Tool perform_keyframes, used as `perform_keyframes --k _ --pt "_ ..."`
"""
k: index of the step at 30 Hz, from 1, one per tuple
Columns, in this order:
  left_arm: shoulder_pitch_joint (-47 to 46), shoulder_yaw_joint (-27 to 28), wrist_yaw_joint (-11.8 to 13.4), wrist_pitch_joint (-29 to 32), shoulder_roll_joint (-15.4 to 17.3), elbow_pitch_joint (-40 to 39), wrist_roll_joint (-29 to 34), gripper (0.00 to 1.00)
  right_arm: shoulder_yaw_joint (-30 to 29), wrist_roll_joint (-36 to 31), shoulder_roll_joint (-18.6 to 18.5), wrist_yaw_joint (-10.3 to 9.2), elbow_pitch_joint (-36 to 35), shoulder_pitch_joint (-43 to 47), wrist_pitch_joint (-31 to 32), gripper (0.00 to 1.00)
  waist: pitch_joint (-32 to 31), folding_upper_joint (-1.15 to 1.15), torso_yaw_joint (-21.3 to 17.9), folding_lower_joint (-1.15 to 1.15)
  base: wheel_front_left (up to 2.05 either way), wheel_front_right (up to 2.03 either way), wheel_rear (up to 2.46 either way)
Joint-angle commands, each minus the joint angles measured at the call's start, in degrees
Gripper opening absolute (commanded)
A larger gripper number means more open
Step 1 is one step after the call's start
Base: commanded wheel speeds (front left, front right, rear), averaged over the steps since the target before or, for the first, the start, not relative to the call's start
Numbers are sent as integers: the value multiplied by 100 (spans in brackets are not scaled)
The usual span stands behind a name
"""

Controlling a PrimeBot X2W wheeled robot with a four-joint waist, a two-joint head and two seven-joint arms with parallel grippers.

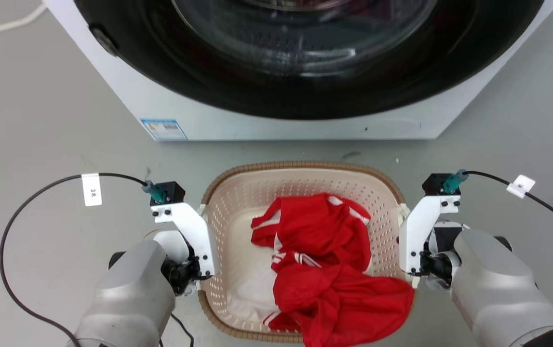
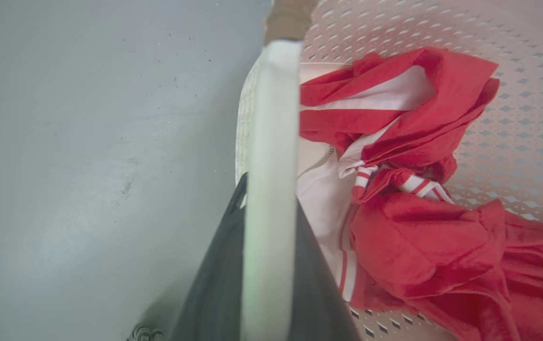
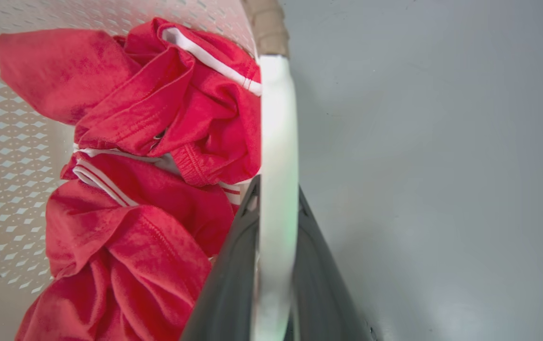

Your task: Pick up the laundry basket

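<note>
At lower centre of the head view, on the grey floor (image 1: 40,120) before the washing machine (image 1: 281,126), the laundry basket (image 1: 257,193) with red clothes (image 1: 324,241) inside, clamped at its left white handle (image 2: 273,94) by the left gripper (image 2: 271,199) and at its right white handle (image 3: 276,104) by the right gripper (image 3: 277,194), dark fingers (image 2: 214,284) shut against each handle's two sides.

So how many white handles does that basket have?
2. The left handle, on the basket's left side, is clamped in the left gripper; the right handle, opposite, is clamped in the right gripper.
</note>
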Motion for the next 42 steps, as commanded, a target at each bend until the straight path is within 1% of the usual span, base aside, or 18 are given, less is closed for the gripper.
perform_keyframes --k 1,11,16,23,27,35,42 --pt "24 -31 -66 78 -147 -52 -88 0 29 89 101 18 9 119 185 0 -440 0 76 1 0 0 0" --pt "211 -212 -66 609 -167 87 -319 0 -35 450 80 18 36 355 1081 0 -1242 0 125 1 0 0 0" --pt "377 -298 -65 723 -150 147 -376 0 -80 582 83 18 44 516 1408 0 -1572 0 113 1 0 0 0" --pt "671 -403 -65 783 -150 193 -442 0 39 515 104 18 52 768 1536 0 -1948 0 54 1 0 0 0" --pt "825 -463 -65 842 -170 205 -485 0 65 537 120 18 47 862 1564 0 -2061 0 56 1 0 0 0" --pt "951 -552 -65 917 -236 212 -545 0 85 599 146 19 44 959 1493 0 -2118 0 101 1 0 0 0" --pt "898 -615 -65 872 -229 237 -580 0 138 655 162 23 22 908 1414 0 -2105 0 112 1 0 0 0"
